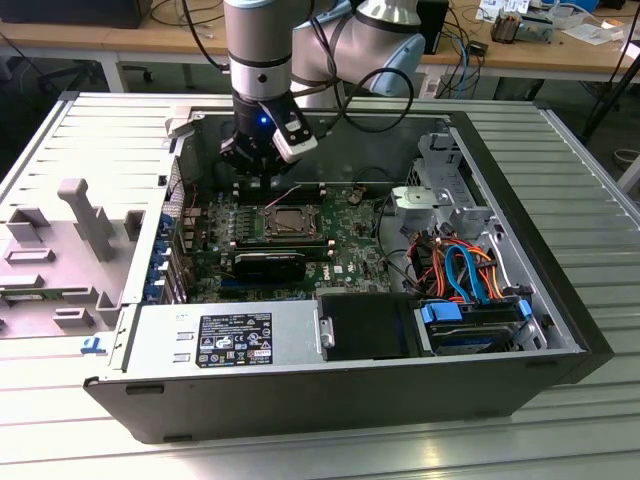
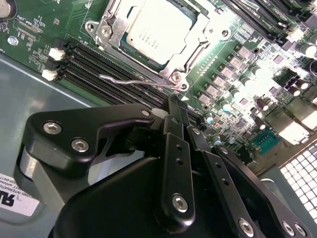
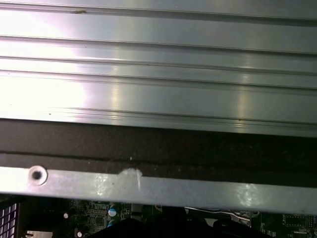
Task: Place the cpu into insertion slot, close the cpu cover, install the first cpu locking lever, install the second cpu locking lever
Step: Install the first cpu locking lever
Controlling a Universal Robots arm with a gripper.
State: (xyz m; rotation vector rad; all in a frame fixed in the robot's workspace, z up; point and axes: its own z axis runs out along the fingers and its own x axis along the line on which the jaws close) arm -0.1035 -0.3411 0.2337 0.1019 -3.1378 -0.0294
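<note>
Jaws (image 2: 173, 106) pressed together, holding nothing, hover beside the cpu cover (image 2: 198, 44) over the seated cpu (image 2: 156, 29).

Some legible print on a label (image 1: 235, 342)

Ribbed metal panel (image 3: 158, 74) above a green circuit board (image 3: 89, 215).

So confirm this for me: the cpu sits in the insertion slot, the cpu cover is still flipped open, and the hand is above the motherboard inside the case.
Not quite. The cpu cover is closed over the cpu, framing its metal top, as the second wrist view shows. The rest holds: the cpu sits in the insertion slot, and the hand is above the motherboard inside the case.
</note>
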